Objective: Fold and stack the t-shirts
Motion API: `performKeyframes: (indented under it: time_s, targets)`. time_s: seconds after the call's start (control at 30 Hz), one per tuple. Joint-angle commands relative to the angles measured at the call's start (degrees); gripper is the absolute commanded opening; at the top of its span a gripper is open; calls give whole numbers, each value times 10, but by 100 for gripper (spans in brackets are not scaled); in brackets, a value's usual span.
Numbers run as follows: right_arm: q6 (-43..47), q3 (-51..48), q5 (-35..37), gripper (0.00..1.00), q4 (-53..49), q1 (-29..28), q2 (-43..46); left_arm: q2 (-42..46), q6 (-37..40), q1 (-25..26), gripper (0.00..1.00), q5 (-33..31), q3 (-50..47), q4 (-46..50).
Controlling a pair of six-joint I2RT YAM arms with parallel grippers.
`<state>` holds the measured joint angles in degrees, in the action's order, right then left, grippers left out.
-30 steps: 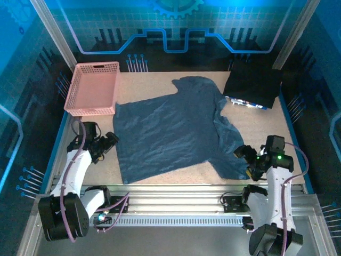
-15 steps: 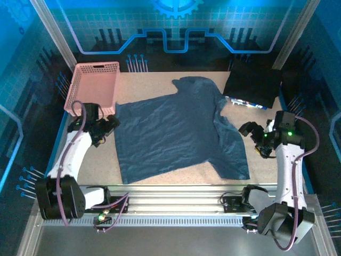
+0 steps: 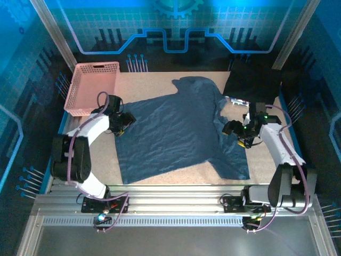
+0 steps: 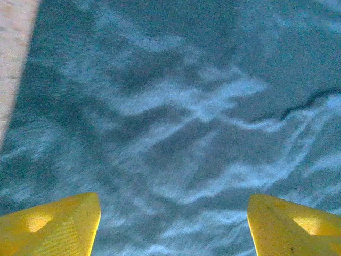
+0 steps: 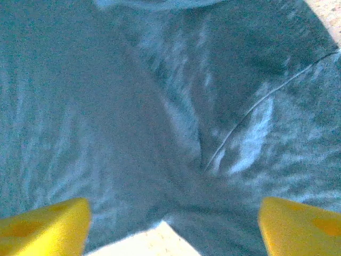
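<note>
One slate-blue t-shirt (image 3: 176,133) lies spread out, wrinkled, across the middle of the table, its right side bunched in a long fold. My left gripper (image 3: 125,120) hovers open over the shirt's far left edge; the left wrist view has rumpled cloth (image 4: 176,122) between the wide-apart yellow fingertips (image 4: 53,226). My right gripper (image 3: 230,128) is open over the shirt's folded right side. In the right wrist view a seam and creases of the cloth (image 5: 160,106) lie ahead of the gripper (image 5: 173,229), with nothing held.
A pink lattice basket (image 3: 93,88) stands at the far left corner. A dark folded pile (image 3: 253,85) sits at the far right, on something white and blue. Bare sandy tabletop (image 3: 160,176) runs along the front and the right of the shirt.
Both arms left the near corners of the table. The left gripper moved far and right to the shirt's left edge; the right gripper moved far and left onto its right side.
</note>
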<state>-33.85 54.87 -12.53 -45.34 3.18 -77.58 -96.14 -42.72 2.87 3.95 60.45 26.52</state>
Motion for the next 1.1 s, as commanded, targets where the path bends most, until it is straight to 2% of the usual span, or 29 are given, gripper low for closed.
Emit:
performKeyframes:
  time_s: [0.0,0.13,0.3,0.37,0.63,0.77,0.83,0.97,1.07]
  targets:
    - [-55,-6,23,64,77,-5,-68,-79,-25,3,65,12,53,-18]
    - [-99,18,63,52,83,-14,-145,-177,-26,-10,60,-2,110,-5]
    - [-115,52,105,48,73,-19,-206,-246,9,-28,58,-36,201,35]
    - [-124,69,127,49,52,-19,-226,-276,20,-40,47,-39,242,53]
    - [-129,128,153,49,23,-20,-279,-349,54,-67,55,-23,381,95]
    - [-117,139,141,50,33,-22,-263,-304,48,-66,76,62,348,35]
    - [-99,135,123,55,31,-24,-228,-265,44,-57,84,94,335,24]
    - [-68,129,98,64,-50,-43,-148,-168,36,-38,90,133,294,19]
    - [-66,86,88,68,-117,-73,-66,-79,27,-26,92,147,237,17]
